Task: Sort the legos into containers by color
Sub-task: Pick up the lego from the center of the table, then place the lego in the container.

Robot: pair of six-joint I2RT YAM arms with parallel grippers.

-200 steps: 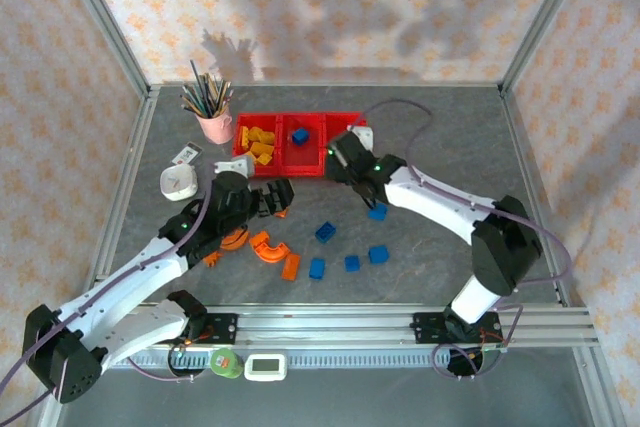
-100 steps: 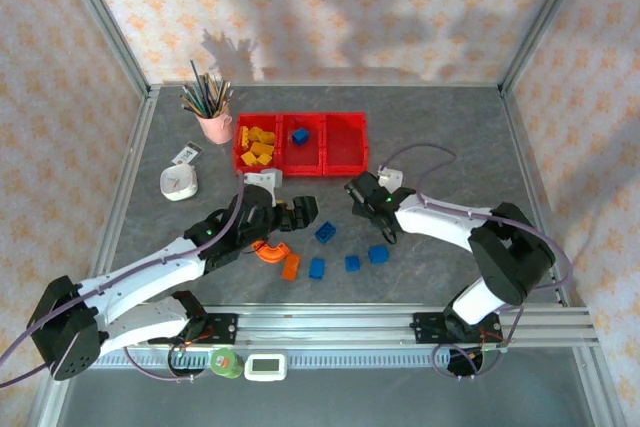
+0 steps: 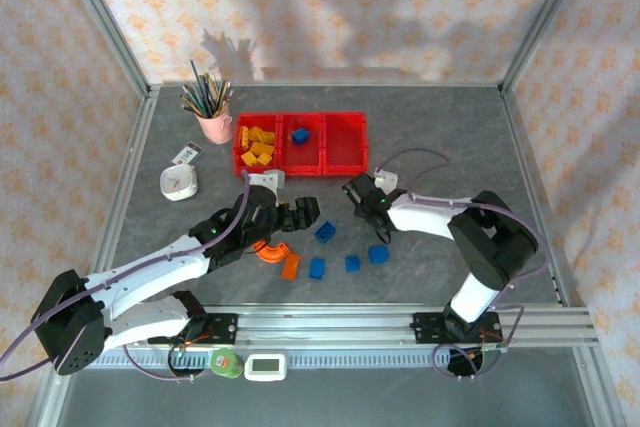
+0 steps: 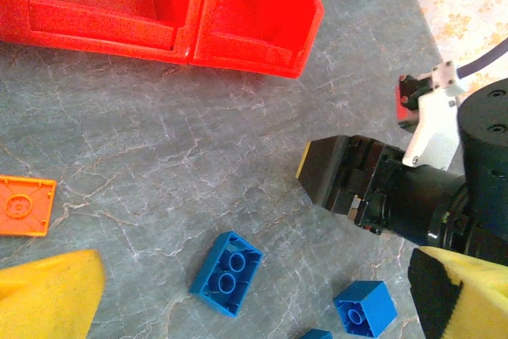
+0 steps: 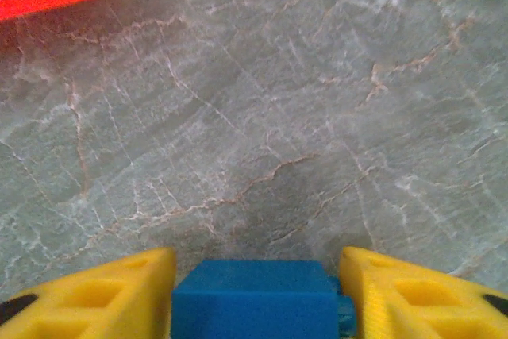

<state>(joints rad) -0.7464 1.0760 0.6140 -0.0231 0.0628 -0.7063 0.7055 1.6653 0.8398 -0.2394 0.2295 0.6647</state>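
Bench: grey stone-pattern surface that carries all items.
Bins: three red units joined in a row at the far side. The left bin holds the yellow legos. The middle bin holds a single blue lego.
Left hand: released, fingers spread wide, over the orange legos, near the loose blue legos.
Right hand: near the bins, fingers clamped against both sides of the gripped blue lego.

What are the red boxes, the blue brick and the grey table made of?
The red bins: likely plastic, smooth moulded walls, slight sheen.
The blue brick: hard plastic, even colour, crisp moulded edges.
The table: looks like veined grey stone, possibly a printed surface.
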